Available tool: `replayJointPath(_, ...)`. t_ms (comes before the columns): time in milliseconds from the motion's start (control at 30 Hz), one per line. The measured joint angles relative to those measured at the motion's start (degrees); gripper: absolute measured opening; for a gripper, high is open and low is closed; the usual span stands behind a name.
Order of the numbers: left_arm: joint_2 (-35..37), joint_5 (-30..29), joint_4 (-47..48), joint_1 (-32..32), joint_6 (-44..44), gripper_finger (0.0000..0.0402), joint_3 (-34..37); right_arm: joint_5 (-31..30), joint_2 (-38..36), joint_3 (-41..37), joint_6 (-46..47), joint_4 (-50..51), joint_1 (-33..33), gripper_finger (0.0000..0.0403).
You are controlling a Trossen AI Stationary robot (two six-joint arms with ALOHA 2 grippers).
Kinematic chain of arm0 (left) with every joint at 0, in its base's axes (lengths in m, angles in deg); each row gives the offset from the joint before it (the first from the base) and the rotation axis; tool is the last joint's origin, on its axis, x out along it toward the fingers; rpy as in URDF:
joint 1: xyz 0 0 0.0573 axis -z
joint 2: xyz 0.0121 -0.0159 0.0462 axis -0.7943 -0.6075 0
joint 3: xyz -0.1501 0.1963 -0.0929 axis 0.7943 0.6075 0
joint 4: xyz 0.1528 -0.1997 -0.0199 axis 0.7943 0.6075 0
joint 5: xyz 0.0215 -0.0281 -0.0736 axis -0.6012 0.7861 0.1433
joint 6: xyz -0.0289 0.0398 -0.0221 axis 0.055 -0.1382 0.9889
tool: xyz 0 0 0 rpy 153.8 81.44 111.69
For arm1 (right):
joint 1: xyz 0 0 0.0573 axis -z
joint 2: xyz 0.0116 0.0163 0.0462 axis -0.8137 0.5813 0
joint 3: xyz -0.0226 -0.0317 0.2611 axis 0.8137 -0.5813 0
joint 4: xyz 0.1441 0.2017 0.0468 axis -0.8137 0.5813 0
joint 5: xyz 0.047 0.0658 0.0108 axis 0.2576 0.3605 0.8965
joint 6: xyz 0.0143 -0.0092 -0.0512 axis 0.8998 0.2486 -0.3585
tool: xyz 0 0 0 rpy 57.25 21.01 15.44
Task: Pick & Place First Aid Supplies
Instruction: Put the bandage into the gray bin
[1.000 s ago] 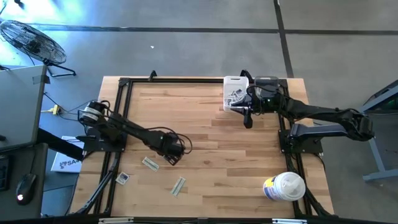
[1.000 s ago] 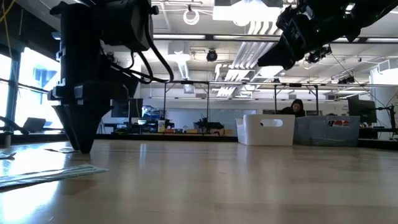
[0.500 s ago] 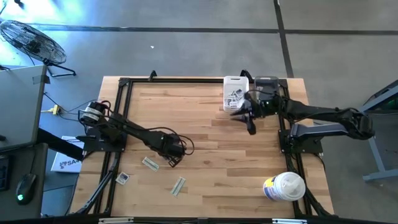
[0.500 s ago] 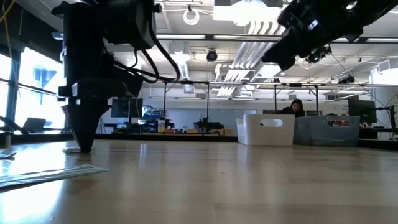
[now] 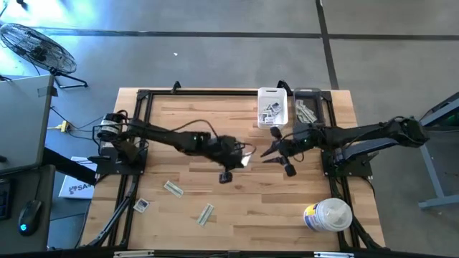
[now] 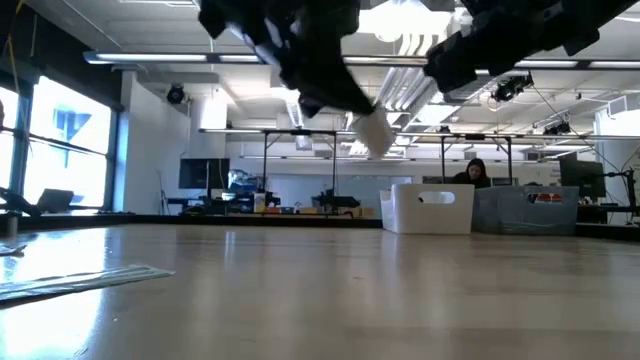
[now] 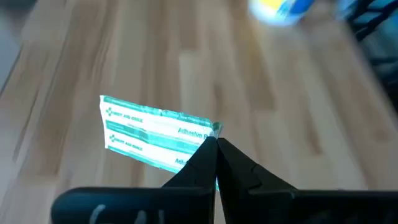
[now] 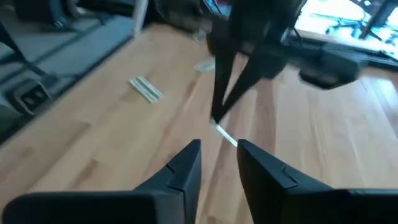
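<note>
Two arms over the middle of the surface:
High view, left gripper point(image 5: 244, 159): raised near centre, jaws clamped on a bandage strip point(image 5: 246, 158).
High view, right gripper point(image 5: 271, 153): just at 3 o'clock of the left one, jaws parted, tips aimed at the strip.
High view, white bin point(image 5: 272, 107): at 12 o'clock edge, packets inside; grey tray point(image 5: 307, 110) beside it at 3 o'clock.
High view, loose packets: strip point(image 5: 173, 188) and strip point(image 5: 206, 213) toward 7 o'clock, square packet point(image 5: 141, 205) further out.
High view, canister point(image 5: 328, 214): at 5 o'clock corner.
Low view: held strip point(image 6: 374, 131) hangs clear above the surface; person point(image 6: 476, 172) far behind.
Left wrist view: jaws pinched together on one end of the green-printed strip point(image 7: 155, 132).
Right wrist view: own jaws apart, left gripper point(image 8: 216, 121) and strip point(image 8: 225, 134) straight ahead.
</note>
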Motion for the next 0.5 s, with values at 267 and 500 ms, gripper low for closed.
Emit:
replayJointPath(267,-1.68,10.44,-10.71,-3.92,-1.26,0.0,-0.12,-6.14,4.73,0.0,-2.98,-1.31,-3.06,0.0145)
replayJointPath(500,-4.74,14.49,-15.4,-4.22,-0.8,0.0,-0.17,-5.8,10.25,0.0,-6.75,-5.43,-2.97,0.0157)
